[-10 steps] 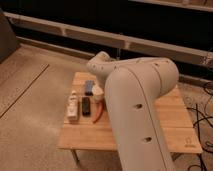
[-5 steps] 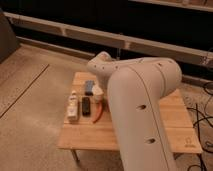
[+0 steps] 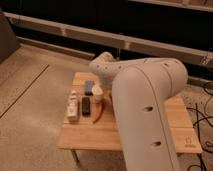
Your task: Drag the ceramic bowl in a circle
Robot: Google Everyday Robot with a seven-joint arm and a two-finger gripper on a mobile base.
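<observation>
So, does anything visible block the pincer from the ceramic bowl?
Cannot tell: the robot's arm hides both pincer and bowl, covering the wooden table's middle. A small white cup stands just left of the arm.

You can read no text anywhere; a small dark mark sits on the worktop corner, illegible. The gripper is hidden behind the arm.

- Ceramic bowl: hidden from view; the robot arm blocks the middle of the surface.
- Appearance, pose and exact position: cannot be told.
- Gripper: hidden behind the arm, toward the far side of the surface.
</observation>
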